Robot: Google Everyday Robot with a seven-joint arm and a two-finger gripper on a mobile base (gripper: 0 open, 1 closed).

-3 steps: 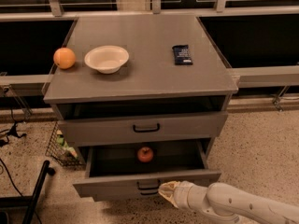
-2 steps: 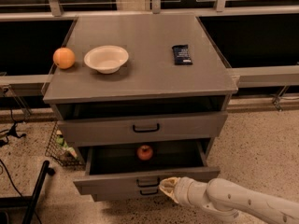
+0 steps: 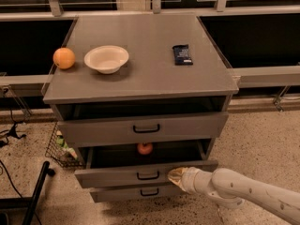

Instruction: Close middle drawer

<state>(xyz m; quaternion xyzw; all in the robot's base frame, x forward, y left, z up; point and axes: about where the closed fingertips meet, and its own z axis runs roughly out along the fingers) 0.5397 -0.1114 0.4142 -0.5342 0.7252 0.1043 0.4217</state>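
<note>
The middle drawer (image 3: 117, 177) of the gray cabinet stands part-way open, with a small black loop handle (image 3: 148, 175) on its low front. A red apple (image 3: 145, 148) lies in its tray at the back. My gripper (image 3: 175, 174) comes in from the lower right on a white arm (image 3: 243, 193). Its tip is against the drawer front just right of the handle, and its fingers look closed together on nothing.
The top drawer (image 3: 140, 128) is slightly open and the bottom drawer (image 3: 136, 192) sticks out a little. On the cabinet top are an orange (image 3: 63, 58), a white bowl (image 3: 107, 58) and a dark snack bar (image 3: 182, 54). A wire basket (image 3: 61, 149) stands on the floor to the left.
The middle drawer has slid in toward the cabinet. My gripper has moved forward with its front, staying right of the handle.
</note>
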